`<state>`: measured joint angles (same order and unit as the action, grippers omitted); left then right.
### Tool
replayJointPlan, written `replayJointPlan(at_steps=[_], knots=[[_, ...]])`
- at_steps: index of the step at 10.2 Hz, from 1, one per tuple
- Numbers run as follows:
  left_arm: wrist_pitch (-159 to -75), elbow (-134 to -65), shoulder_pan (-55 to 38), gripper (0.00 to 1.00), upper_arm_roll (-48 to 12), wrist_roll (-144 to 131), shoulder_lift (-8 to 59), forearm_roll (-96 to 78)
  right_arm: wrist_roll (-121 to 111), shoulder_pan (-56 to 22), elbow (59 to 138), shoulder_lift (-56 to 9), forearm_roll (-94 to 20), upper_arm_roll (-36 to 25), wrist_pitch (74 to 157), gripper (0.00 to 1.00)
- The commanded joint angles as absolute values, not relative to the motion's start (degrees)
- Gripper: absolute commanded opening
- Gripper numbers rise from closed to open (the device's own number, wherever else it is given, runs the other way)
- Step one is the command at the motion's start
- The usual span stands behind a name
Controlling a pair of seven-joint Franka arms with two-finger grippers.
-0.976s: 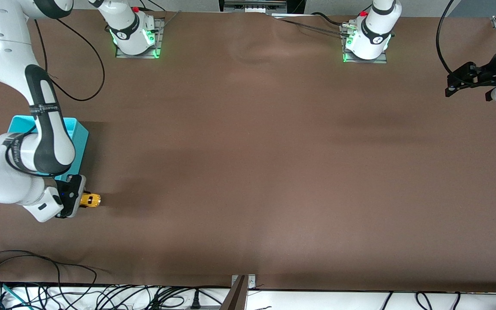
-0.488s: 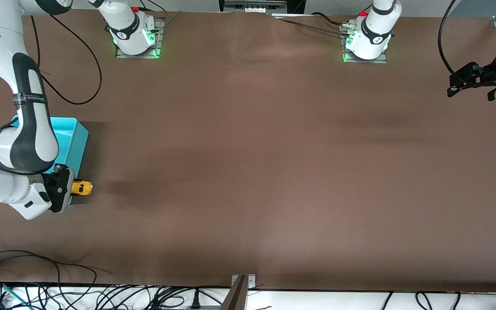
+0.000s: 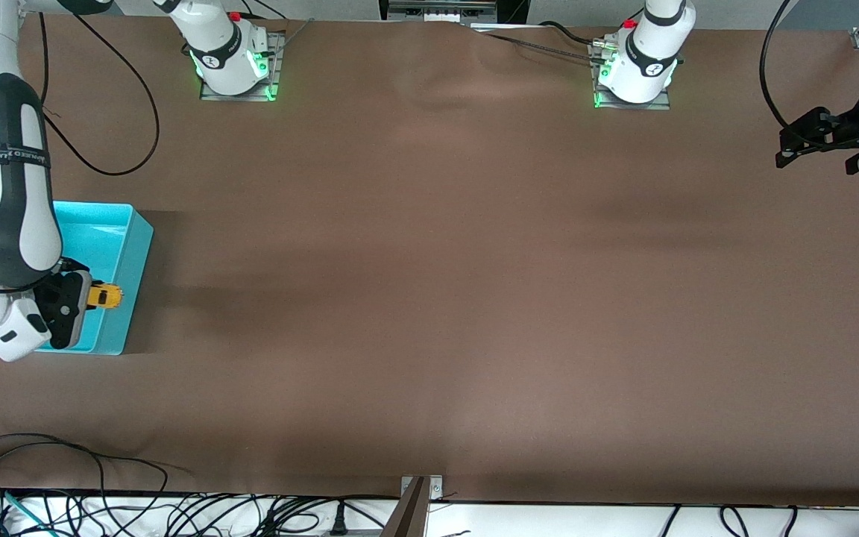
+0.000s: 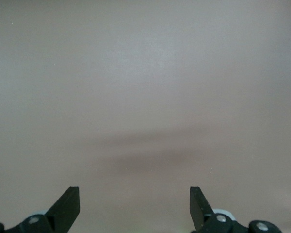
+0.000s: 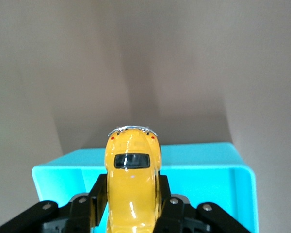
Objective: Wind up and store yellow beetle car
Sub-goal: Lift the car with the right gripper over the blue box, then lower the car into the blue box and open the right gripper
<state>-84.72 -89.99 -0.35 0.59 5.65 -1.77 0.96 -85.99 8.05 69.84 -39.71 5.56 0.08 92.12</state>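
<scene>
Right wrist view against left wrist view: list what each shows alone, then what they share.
Only the right wrist view shows the small yellow beetle car, clamped between the right gripper's black fingers, over the turquoise plastic bin. Only the left wrist view shows the left gripper, open and holding nothing; that arm waits at its own end of the table. Both show the bare brown table surface.
</scene>
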Motion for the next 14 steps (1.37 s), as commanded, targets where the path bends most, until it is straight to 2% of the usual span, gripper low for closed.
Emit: replayJointPlan(at_steps=[1,14], knots=[[-83.41,-88.59,-0.26,1.00,0.44,5.19,-1.58,0.79,-90.17,9.05,71.36,-39.20,6.33,-1.32,91.49,0.00],[-82.71,-88.51,-0.26,1.00,0.44,5.45,-1.41,0.35,-99.66,15.91,83.67,-39.02,6.15,-3.08,100.46,0.00]])
